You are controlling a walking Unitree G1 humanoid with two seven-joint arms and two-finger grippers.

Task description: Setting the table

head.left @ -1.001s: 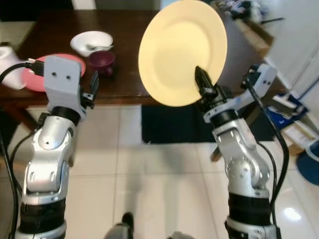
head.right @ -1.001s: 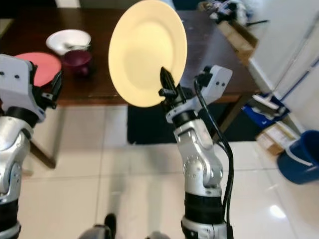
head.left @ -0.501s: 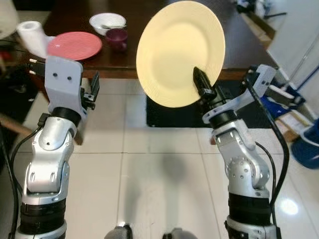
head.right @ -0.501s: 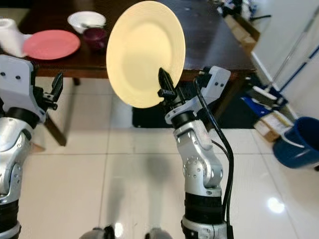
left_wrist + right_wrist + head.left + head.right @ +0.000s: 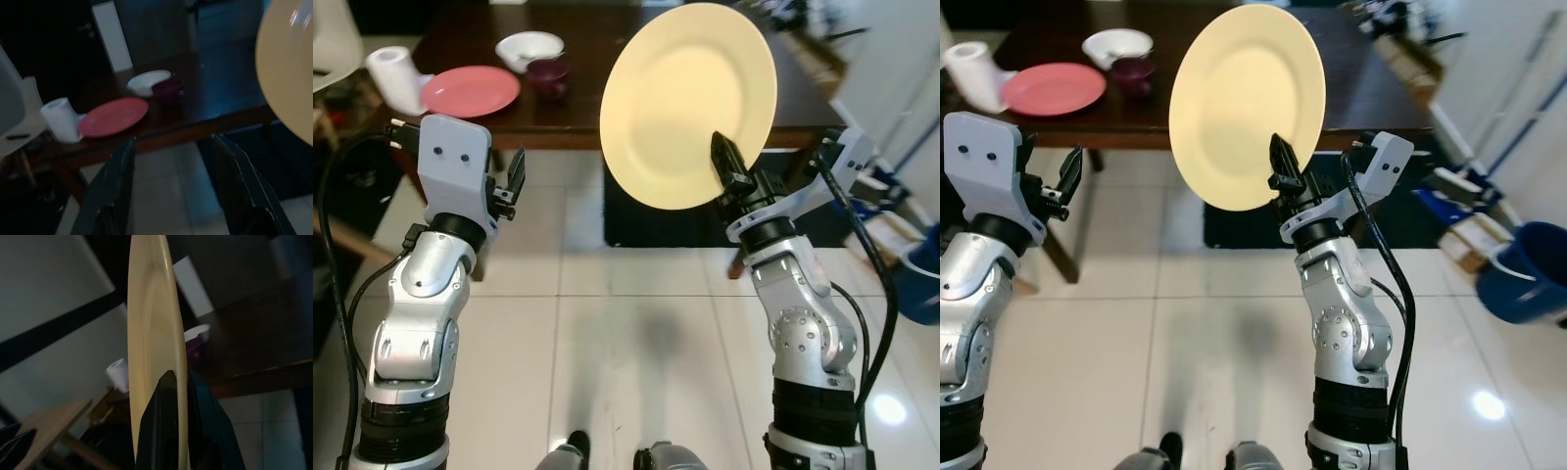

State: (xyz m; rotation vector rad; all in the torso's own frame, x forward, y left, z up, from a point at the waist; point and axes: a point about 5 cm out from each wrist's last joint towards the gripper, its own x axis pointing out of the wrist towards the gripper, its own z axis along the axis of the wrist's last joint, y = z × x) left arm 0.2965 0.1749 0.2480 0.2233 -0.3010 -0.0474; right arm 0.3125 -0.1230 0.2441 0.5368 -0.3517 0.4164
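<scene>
Between the right tool's (image 5: 722, 157) closed fingers stands a yellow plate (image 5: 687, 103); the left tool (image 5: 514, 176) hangs open beside it.

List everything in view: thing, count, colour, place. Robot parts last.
Table: one, dark brown, ahead of the robot.
Red plate: one, on the table's left part.
Bowl: one, white, on the table behind the red plate.
Cup: one, maroon, beside the bowl.
Paper roll: one, white, at the table's left end.
Mat: one, dark, on the floor under the table.
Bucket: one, blue, on the floor far right.
Yellow plate: one, held upright on edge above the floor.
Floor: white tiles.
Left tool: black, open, holding nothing.
Right tool: black, shut on the yellow plate's lower rim.
</scene>
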